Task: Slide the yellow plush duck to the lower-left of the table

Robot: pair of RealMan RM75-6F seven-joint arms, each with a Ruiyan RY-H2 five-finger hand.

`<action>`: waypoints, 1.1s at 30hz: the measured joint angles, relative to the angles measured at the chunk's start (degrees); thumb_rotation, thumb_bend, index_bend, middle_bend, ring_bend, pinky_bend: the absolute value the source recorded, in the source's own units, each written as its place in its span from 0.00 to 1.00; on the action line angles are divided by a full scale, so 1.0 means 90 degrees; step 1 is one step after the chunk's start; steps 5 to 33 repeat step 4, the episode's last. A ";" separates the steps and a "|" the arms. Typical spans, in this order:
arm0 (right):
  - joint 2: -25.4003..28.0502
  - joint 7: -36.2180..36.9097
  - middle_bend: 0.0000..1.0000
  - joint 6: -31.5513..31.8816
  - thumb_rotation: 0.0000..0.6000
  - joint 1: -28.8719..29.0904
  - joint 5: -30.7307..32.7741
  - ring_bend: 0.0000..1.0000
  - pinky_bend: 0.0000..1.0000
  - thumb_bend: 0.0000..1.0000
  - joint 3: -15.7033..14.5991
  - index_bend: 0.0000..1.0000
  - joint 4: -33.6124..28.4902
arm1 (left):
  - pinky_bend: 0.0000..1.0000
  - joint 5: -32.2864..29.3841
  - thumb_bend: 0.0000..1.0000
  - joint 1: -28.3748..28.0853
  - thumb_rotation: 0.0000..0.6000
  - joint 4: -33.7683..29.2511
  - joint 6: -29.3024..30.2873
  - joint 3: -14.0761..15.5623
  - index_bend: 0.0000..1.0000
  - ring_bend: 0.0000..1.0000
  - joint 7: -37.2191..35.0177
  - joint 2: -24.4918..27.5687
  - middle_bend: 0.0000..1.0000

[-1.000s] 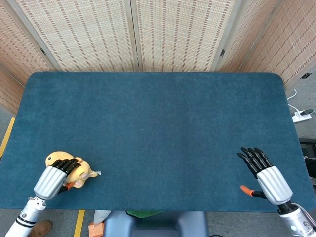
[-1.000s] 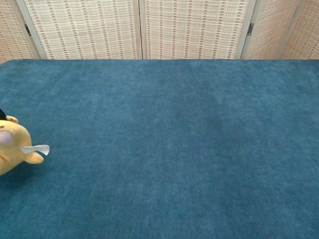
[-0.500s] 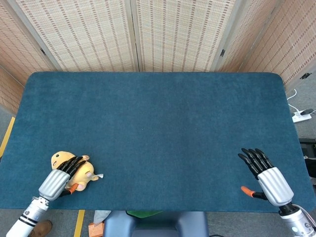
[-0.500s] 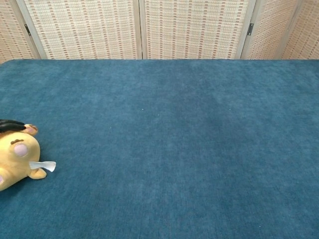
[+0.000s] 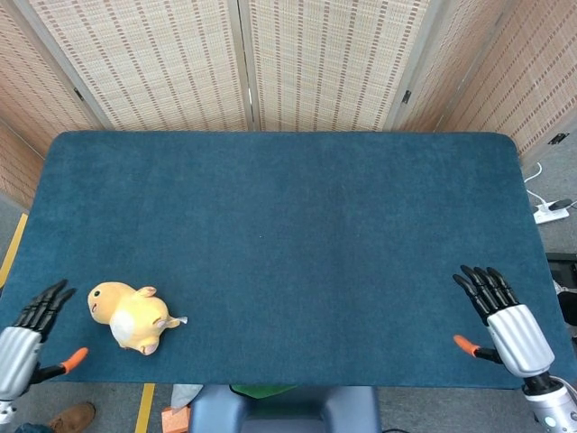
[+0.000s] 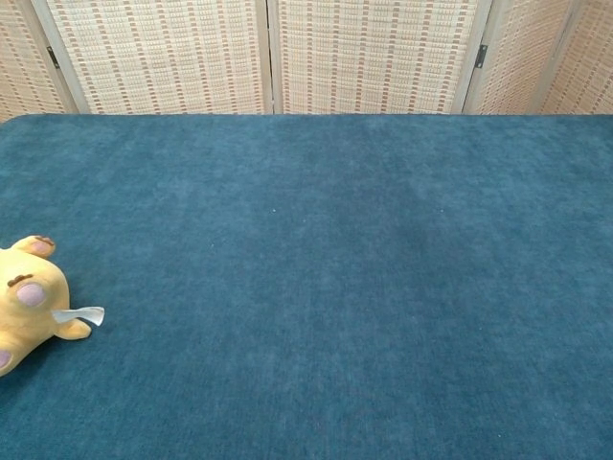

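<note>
1. Head view: yellow plush duck [image 5: 132,317] lies on its side in the lower left of the frame, on the blue table [image 5: 288,225], near the front edge and left corner
2. Head view: left hand [image 5: 29,334] is off the duck now, sitting at the far lower-left edge of the frame, fingers spread, holding nothing, clear gap between it and the toy. Half a second ago it was draped over the duck's back; it has let go and pulled away to the left
3. Head view: right hand [image 5: 503,316] sits in the lower right, fingers extended and apart, empty; it has drifted slightly right and down, nowhere near the duck
4. Chest view: only the duck [image 6: 31,304] shows, at the lower-left edge of the frame, partly cut off, white tag [image 6: 79,314] sticking out to the right. The black fingers seen on top of it a moment ago are gone. Neither hand is in this view
5. Read: duck is parked in the lower-left zone and released, so the slide looks done; only retracting the arms is left
</note>
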 measured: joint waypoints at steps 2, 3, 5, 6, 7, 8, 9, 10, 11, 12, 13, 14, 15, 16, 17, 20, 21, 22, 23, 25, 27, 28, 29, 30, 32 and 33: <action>0.0005 -0.0267 0.00 0.0031 1.00 -0.0067 0.0138 0.00 0.00 0.08 0.0061 0.00 -0.0061 | 0.12 -0.0376 0.26 0.0229 1.00 -0.0098 0.0104 -0.0059 0.00 0.00 -0.0024 0.0082 0.00; 0.0010 -0.0450 0.00 0.0058 1.00 -0.0119 0.0236 0.00 0.00 0.09 0.0107 0.00 -0.0119 | 0.12 -0.0559 0.26 0.0286 1.00 -0.0148 0.0112 -0.0105 0.00 0.00 0.0009 0.0093 0.00; 0.0018 -0.0567 0.00 0.0080 1.00 -0.0163 0.0313 0.00 0.00 0.09 0.0143 0.00 -0.0177 | 0.12 -0.0793 0.26 0.0351 1.00 -0.0197 0.0127 -0.0173 0.00 0.00 0.0108 0.0095 0.00; 0.0018 -0.0567 0.00 0.0080 1.00 -0.0163 0.0313 0.00 0.00 0.09 0.0143 0.00 -0.0177 | 0.12 -0.0793 0.26 0.0351 1.00 -0.0197 0.0127 -0.0173 0.00 0.00 0.0108 0.0095 0.00; 0.0018 -0.0567 0.00 0.0080 1.00 -0.0163 0.0313 0.00 0.00 0.09 0.0143 0.00 -0.0177 | 0.12 -0.0793 0.26 0.0351 1.00 -0.0197 0.0127 -0.0173 0.00 0.00 0.0108 0.0095 0.00; 0.0018 -0.0567 0.00 0.0080 1.00 -0.0163 0.0313 0.00 0.00 0.09 0.0143 0.00 -0.0177 | 0.12 -0.0793 0.26 0.0351 1.00 -0.0197 0.0127 -0.0173 0.00 0.00 0.0108 0.0095 0.00; 0.0018 -0.0567 0.00 0.0080 1.00 -0.0163 0.0313 0.00 0.00 0.09 0.0143 0.00 -0.0177 | 0.12 -0.0793 0.26 0.0351 1.00 -0.0197 0.0127 -0.0173 0.00 0.00 0.0108 0.0095 0.00; 0.0018 -0.0567 0.00 0.0080 1.00 -0.0163 0.0313 0.00 0.00 0.09 0.0143 0.00 -0.0177 | 0.12 -0.0793 0.26 0.0351 1.00 -0.0197 0.0127 -0.0173 0.00 0.00 0.0108 0.0095 0.00; 0.0018 -0.0567 0.00 0.0080 1.00 -0.0163 0.0313 0.00 0.00 0.09 0.0143 0.00 -0.0177 | 0.12 -0.0793 0.26 0.0351 1.00 -0.0197 0.0127 -0.0173 0.00 0.00 0.0108 0.0095 0.00; 0.0018 -0.0567 0.00 0.0080 1.00 -0.0163 0.0313 0.00 0.00 0.09 0.0143 0.00 -0.0177 | 0.12 -0.0793 0.26 0.0351 1.00 -0.0197 0.0127 -0.0173 0.00 0.00 0.0108 0.0095 0.00; 0.0018 -0.0567 0.00 0.0080 1.00 -0.0163 0.0313 0.00 0.00 0.09 0.0143 0.00 -0.0177 | 0.12 -0.0793 0.26 0.0351 1.00 -0.0197 0.0127 -0.0173 0.00 0.00 0.0108 0.0095 0.00; 0.0018 -0.0567 0.00 0.0080 1.00 -0.0163 0.0313 0.00 0.00 0.09 0.0143 0.00 -0.0177 | 0.12 -0.0793 0.26 0.0351 1.00 -0.0197 0.0127 -0.0173 0.00 0.00 0.0108 0.0095 0.00; 0.0018 -0.0567 0.00 0.0080 1.00 -0.0163 0.0313 0.00 0.00 0.09 0.0143 0.00 -0.0177 | 0.12 -0.0793 0.26 0.0351 1.00 -0.0197 0.0127 -0.0173 0.00 0.00 0.0108 0.0095 0.00; 0.0018 -0.0567 0.00 0.0080 1.00 -0.0163 0.0313 0.00 0.00 0.09 0.0143 0.00 -0.0177 | 0.12 -0.0793 0.26 0.0351 1.00 -0.0197 0.0127 -0.0173 0.00 0.00 0.0108 0.0095 0.00; 0.0018 -0.0567 0.00 0.0080 1.00 -0.0163 0.0313 0.00 0.00 0.09 0.0143 0.00 -0.0177 | 0.12 -0.0793 0.26 0.0351 1.00 -0.0197 0.0127 -0.0173 0.00 0.00 0.0108 0.0095 0.00; 0.0018 -0.0567 0.00 0.0080 1.00 -0.0163 0.0313 0.00 0.00 0.09 0.0143 0.00 -0.0177 | 0.12 -0.0793 0.26 0.0351 1.00 -0.0197 0.0127 -0.0173 0.00 0.00 0.0108 0.0095 0.00; 0.0018 -0.0567 0.00 0.0080 1.00 -0.0163 0.0313 0.00 0.00 0.09 0.0143 0.00 -0.0177 | 0.12 -0.0793 0.26 0.0351 1.00 -0.0197 0.0127 -0.0173 0.00 0.00 0.0108 0.0095 0.00; 0.0018 -0.0567 0.00 0.0080 1.00 -0.0163 0.0313 0.00 0.00 0.09 0.0143 0.00 -0.0177 | 0.12 -0.0793 0.26 0.0351 1.00 -0.0197 0.0127 -0.0173 0.00 0.00 0.0108 0.0095 0.00; 0.0018 -0.0567 0.00 0.0080 1.00 -0.0163 0.0313 0.00 0.00 0.09 0.0143 0.00 -0.0177 | 0.12 -0.0793 0.26 0.0351 1.00 -0.0197 0.0127 -0.0173 0.00 0.00 0.0108 0.0095 0.00; 0.0018 -0.0567 0.00 0.0080 1.00 -0.0163 0.0313 0.00 0.00 0.09 0.0143 0.00 -0.0177 | 0.12 -0.0793 0.26 0.0351 1.00 -0.0197 0.0127 -0.0173 0.00 0.00 0.0108 0.0095 0.00; 0.0018 -0.0567 0.00 0.0080 1.00 -0.0163 0.0313 0.00 0.00 0.09 0.0143 0.00 -0.0177 | 0.12 -0.0793 0.26 0.0351 1.00 -0.0197 0.0127 -0.0173 0.00 0.00 0.0108 0.0095 0.00; 0.0018 -0.0567 0.00 0.0080 1.00 -0.0163 0.0313 0.00 0.00 0.09 0.0143 0.00 -0.0177 | 0.12 -0.0793 0.26 0.0351 1.00 -0.0197 0.0127 -0.0173 0.00 0.00 0.0108 0.0095 0.00; 0.0018 -0.0567 0.00 0.0080 1.00 -0.0163 0.0313 0.00 0.00 0.09 0.0143 0.00 -0.0177 | 0.12 -0.0793 0.26 0.0351 1.00 -0.0197 0.0127 -0.0173 0.00 0.00 0.0108 0.0095 0.00; 0.0018 -0.0567 0.00 0.0080 1.00 -0.0163 0.0313 0.00 0.00 0.09 0.0143 0.00 -0.0177 | 0.12 -0.0793 0.26 0.0351 1.00 -0.0197 0.0127 -0.0173 0.00 0.00 0.0108 0.0095 0.00; 0.0018 -0.0567 0.00 0.0080 1.00 -0.0163 0.0313 0.00 0.00 0.09 0.0143 0.00 -0.0177 | 0.12 -0.0793 0.26 0.0351 1.00 -0.0197 0.0127 -0.0173 0.00 0.00 0.0108 0.0095 0.00; 0.0018 -0.0567 0.00 0.0080 1.00 -0.0163 0.0313 0.00 0.00 0.09 0.0143 0.00 -0.0177 | 0.12 -0.0793 0.26 0.0351 1.00 -0.0197 0.0127 -0.0173 0.00 0.00 0.0108 0.0095 0.00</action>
